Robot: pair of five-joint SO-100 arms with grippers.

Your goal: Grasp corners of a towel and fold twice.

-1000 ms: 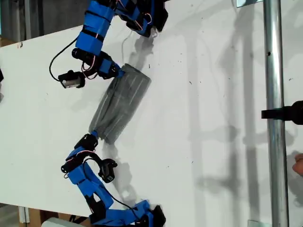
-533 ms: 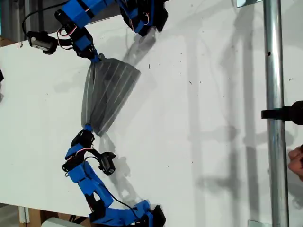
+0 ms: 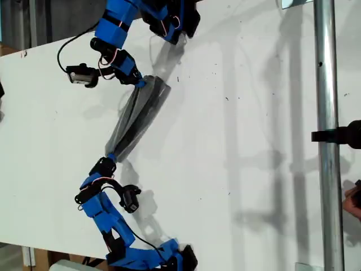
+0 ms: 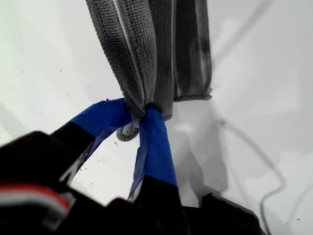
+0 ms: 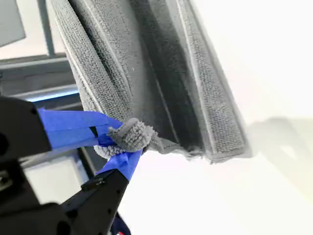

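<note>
The grey striped towel (image 3: 138, 116) is gathered into a narrow band, stretched slantwise between two blue grippers over the white table (image 3: 242, 169). One arm's gripper (image 3: 139, 83) pinches its upper end at the exterior view's upper left. The other arm's gripper (image 3: 111, 158) pinches its lower end. In the first wrist view my first gripper (image 4: 142, 115) is shut on a bunched corner (image 4: 128, 131) of the towel (image 4: 146, 54). My second gripper (image 5: 120, 142) is shut on another corner (image 5: 131, 136), with folded towel layers (image 5: 146, 73) running away from it.
A metal pole (image 3: 326, 135) with a black clamp (image 3: 344, 134) crosses the exterior view's right side. A person's hand (image 3: 354, 199) shows at that view's right edge. Arm bases stand at the top (image 3: 169, 20) and bottom (image 3: 169, 257).
The upper arm swung up and to the exterior view's left, fanning the towel out, then came back down and right. The towel is now drawn into a narrow band. The lower gripper barely moved.
</note>
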